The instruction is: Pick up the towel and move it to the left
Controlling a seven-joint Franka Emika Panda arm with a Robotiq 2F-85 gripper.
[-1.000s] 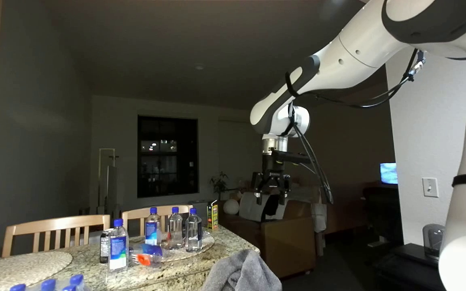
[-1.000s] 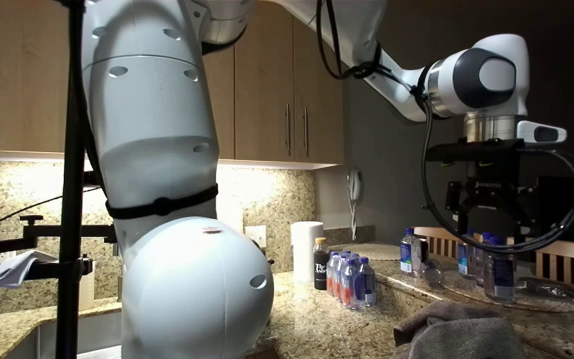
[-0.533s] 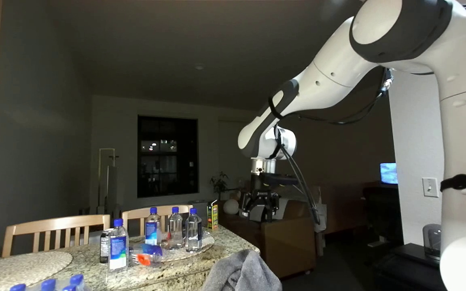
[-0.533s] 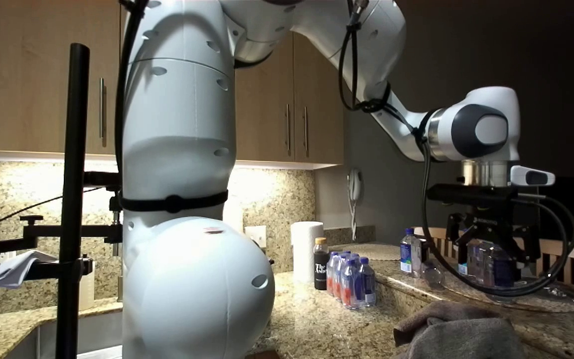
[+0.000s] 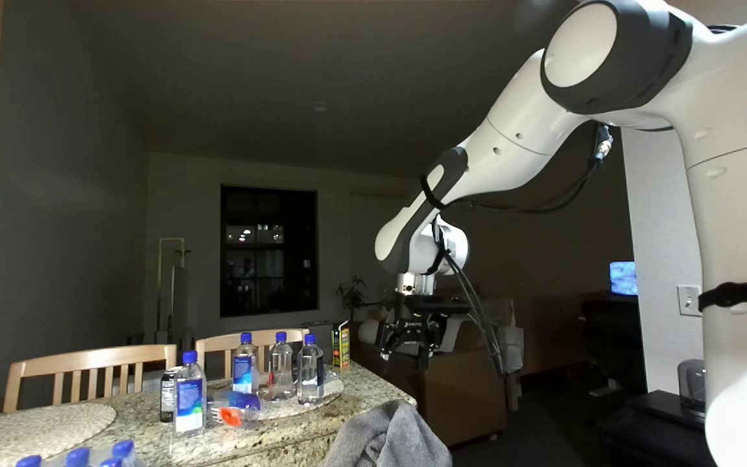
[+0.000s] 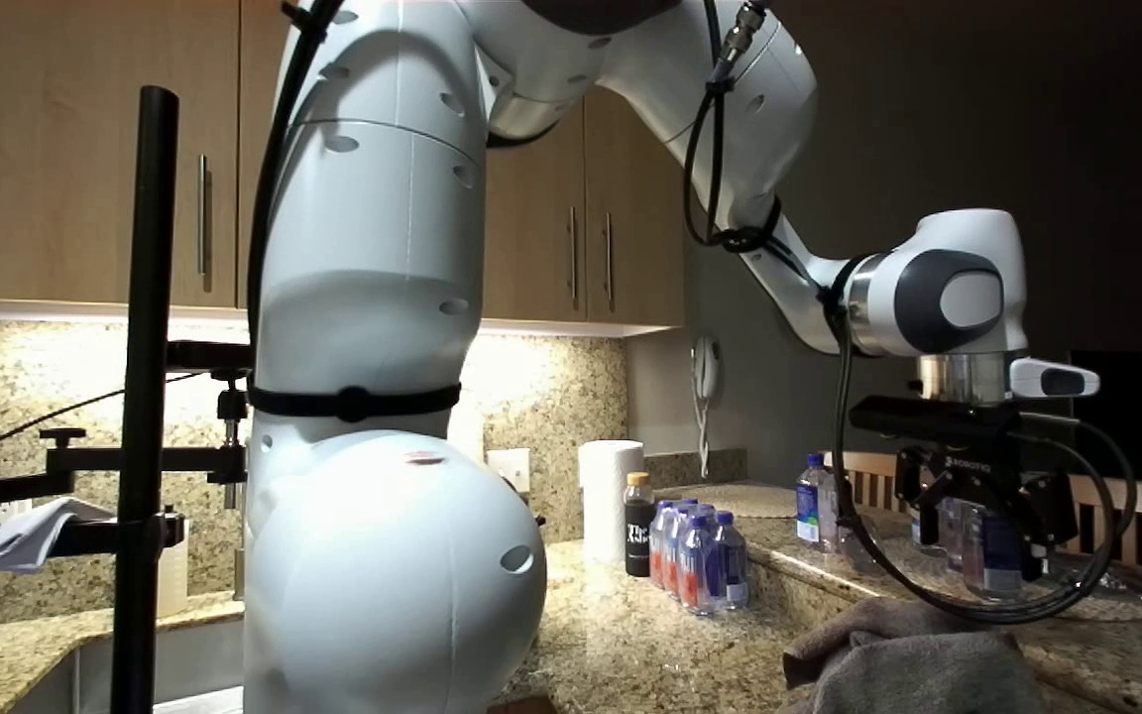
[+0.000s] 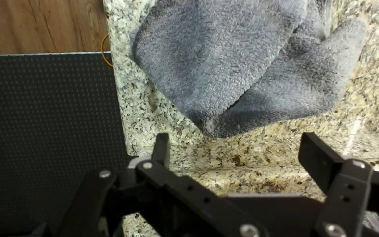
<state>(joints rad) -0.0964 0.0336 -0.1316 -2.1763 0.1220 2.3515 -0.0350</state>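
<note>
A grey towel (image 5: 390, 438) lies crumpled on the granite counter at the bottom of an exterior view. It also shows at the bottom right in an exterior view (image 6: 928, 674), partly cut off by the frame. In the wrist view the towel (image 7: 219, 59) fills the upper middle, its folded corner pointing down toward the jaws. My gripper (image 7: 235, 141) is open, with nothing between its fingers. It hangs above the counter, apart from the towel. The gripper also shows in both exterior views (image 5: 404, 358) (image 6: 977, 557), higher than the towel.
Several water bottles (image 5: 189, 395) stand on the raised granite counter (image 5: 296, 425), with a yellow carton (image 5: 341, 346) near its end. A bottle pack (image 6: 698, 557), a dark bottle (image 6: 637, 526) and a paper towel roll (image 6: 613, 501) stand on the lower counter. Wooden chairs (image 5: 91, 363) stand behind.
The arm and gripper have moved down, and a little to the left in one exterior view. The gripper stays open. The towel has not moved.
</note>
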